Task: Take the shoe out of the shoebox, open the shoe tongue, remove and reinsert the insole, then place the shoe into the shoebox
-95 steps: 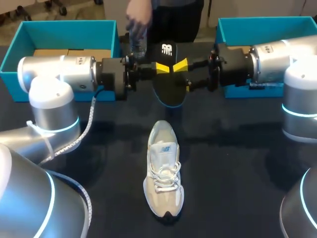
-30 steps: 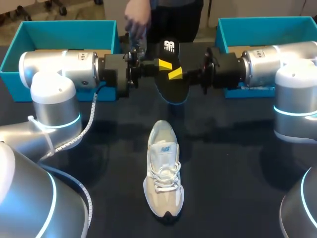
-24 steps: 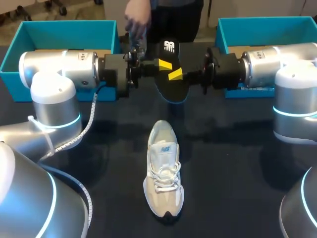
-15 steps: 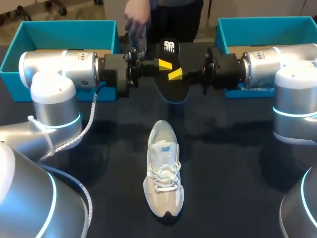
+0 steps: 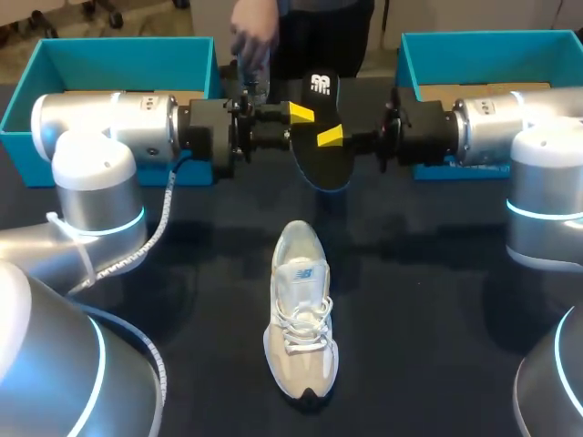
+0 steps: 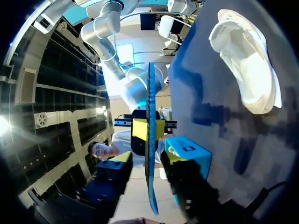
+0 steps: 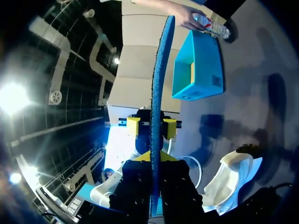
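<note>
Only your right pincer (image 5: 330, 137) clamps the black, blue-edged foam insole (image 5: 321, 162); the left pincer (image 5: 299, 113) stands released around it. A weak pinch could drop it.

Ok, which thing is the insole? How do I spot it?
Look at the far side of the dark table, in the gap between the left teal shoebox and the right teal shoebox. There, beyond the white shoe, the right end effector holds the insole up off the table. Unlike the shoe, it is flat, thin and black with a white logo.
</note>
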